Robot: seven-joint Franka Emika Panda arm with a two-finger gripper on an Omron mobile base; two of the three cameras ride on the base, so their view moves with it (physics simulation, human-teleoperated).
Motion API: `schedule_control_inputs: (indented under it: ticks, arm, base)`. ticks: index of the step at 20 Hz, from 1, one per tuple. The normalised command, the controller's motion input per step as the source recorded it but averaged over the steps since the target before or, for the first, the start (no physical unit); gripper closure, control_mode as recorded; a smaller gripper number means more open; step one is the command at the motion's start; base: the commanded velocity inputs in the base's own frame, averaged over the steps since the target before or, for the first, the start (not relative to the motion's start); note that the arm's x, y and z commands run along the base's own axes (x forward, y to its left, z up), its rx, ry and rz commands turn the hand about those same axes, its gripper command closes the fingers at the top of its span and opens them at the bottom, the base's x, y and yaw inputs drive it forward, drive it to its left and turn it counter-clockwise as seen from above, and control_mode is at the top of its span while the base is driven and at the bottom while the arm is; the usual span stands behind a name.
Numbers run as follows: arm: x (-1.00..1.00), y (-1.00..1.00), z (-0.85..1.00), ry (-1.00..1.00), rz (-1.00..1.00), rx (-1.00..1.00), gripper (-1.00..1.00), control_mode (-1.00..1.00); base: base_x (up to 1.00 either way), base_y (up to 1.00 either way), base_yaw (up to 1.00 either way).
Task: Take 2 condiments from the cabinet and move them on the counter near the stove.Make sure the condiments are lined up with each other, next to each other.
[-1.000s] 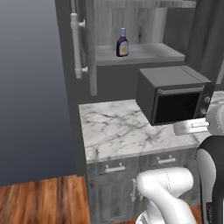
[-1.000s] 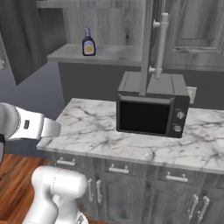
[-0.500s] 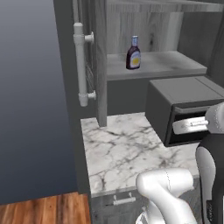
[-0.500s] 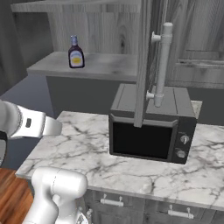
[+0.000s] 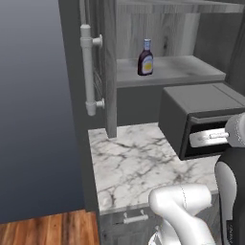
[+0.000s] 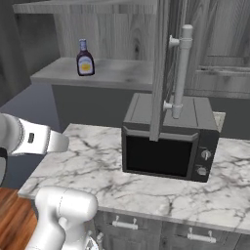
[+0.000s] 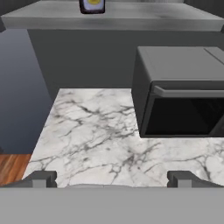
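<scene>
As the base rolled closer to the cabinet (image 5: 107,67), the whole scene grew larger. One sauce bottle (image 5: 146,58) is standing on its lower shelf above the microwave (image 6: 168,141), while the gripper (image 7: 112,178) is hanging wide and empty, so grasping is not yet starting.

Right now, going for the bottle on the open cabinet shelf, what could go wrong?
1. The sauce bottle stands on the cabinet shelf above and behind the microwave; a low reach may clip the microwave's top.
2. The open cabinet door with its bar handle hangs in front of the microwave; the arm could strike it.
3. The bottle is tall and narrow; the open fingers could tip it if they arrive off-centre.
</scene>
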Motion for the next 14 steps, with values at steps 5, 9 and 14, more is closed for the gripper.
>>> schedule_control_inputs:
  ticks: [5, 9, 14]
  arm:
    - [0.0, 0.0, 0.0, 0.0, 0.0, 0.0, -1.0, 1.0]
    - [0.0, 0.0, 0.0, 0.0, 0.0, 0.0, -1.0, 1.0]
    - [0.0, -0.07, 0.17, -0.09, 0.07, 0.0, -1.0, -1.0]
  base:
    - [0.04, 0.0, 0.06]
    - [0.03, 0.0, 0.13]
    - [0.01, -0.01, 0.04]
